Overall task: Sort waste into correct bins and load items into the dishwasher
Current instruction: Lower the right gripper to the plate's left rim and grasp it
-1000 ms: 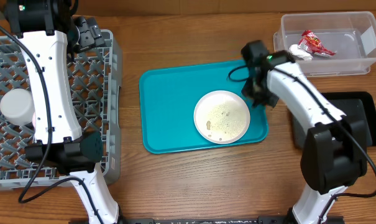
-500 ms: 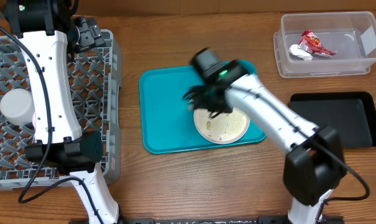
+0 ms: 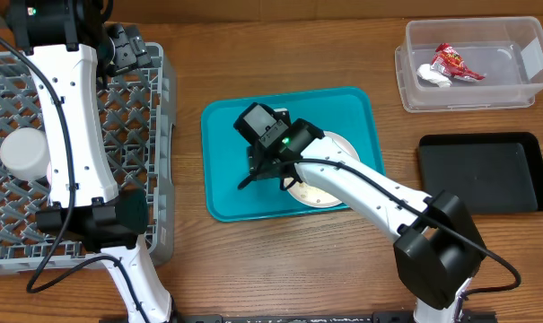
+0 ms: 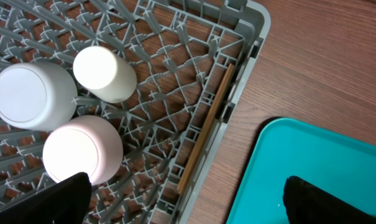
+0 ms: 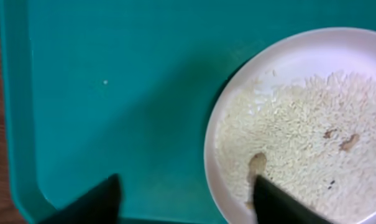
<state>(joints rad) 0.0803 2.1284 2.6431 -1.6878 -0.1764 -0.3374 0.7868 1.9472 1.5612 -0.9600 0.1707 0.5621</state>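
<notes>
now right jaws spread astride plate (image 5: 287, 68) rim, unclamped; left jaws wide, empty.

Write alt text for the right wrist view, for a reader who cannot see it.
A white plate strewn with rice-like scraps sits on a teal tray, filling the frame's right side. The right end effector shows two dark fingers at the bottom edge, spread apart, one over bare tray, one over the plate.

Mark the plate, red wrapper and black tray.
white plate (image 5: 293, 59), right wrist view, bare upper part.
red wrapper (image 3: 452, 61), overhead view, its middle.
black tray (image 3: 477, 175), overhead view, bare floor.
</notes>
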